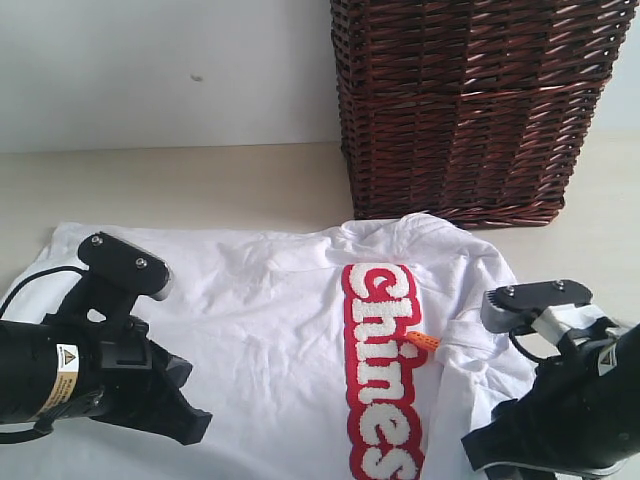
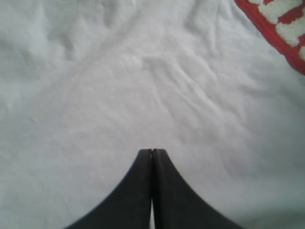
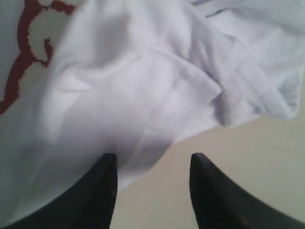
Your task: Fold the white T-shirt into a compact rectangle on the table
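Your pale table (image 1: 200, 190) carries the white T-shirt (image 1: 260, 330), spread out with its red lettering up, and a dark wicker basket (image 1: 470, 110) just behind it.

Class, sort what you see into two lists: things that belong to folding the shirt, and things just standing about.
Belongs to the job: white T-shirt; table it lies on; left gripper, shut; right gripper, open at the shirt's edge.

Just standing about: wicker basket behind the shirt; wall.
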Motion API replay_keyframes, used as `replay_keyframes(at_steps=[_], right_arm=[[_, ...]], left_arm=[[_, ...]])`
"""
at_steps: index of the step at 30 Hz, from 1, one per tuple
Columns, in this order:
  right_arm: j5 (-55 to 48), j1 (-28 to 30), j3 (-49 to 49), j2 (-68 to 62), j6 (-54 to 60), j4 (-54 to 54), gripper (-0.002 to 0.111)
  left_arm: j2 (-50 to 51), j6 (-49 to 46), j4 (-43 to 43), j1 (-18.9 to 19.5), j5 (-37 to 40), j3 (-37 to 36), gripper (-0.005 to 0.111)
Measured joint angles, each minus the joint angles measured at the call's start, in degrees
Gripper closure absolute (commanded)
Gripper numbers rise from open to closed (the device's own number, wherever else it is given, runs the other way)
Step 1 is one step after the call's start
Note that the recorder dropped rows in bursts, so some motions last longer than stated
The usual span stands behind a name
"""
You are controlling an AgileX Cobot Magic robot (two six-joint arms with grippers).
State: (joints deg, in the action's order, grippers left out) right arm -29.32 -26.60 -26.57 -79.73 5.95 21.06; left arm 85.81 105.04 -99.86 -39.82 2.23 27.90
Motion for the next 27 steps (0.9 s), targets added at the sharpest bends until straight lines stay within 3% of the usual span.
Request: replay_keyframes(at_steps=[9,17,19,24,27], right_arm=[[9.3,0.0,2.7,0.0,3.6,6.1,0.057],[11.3,0.0,2.7,-3.6,12.4,12.9,0.059],[11.6,0.0,2.7,-4.8,12.6,13.1,0.068],[11.7,0.0,2.7,-5.5,13.8,13.1,0.109],[11.0,0.0,2.7,-5.5,15.4,13.1,0.108]], left_arm=[[0.0,0.0,0.0,0.0,0.0,0.0,0.107],[0.0,0.0,0.0,0.0,0.0,0.0,0.107],[0.0,0.0,0.0,0.0,0.0,0.0,0.107],[0.0,0.0,0.0,0.0,0.0,0.0,0.107],[0.0,0.0,0.0,0.0,0.0,0.0,0.107]])
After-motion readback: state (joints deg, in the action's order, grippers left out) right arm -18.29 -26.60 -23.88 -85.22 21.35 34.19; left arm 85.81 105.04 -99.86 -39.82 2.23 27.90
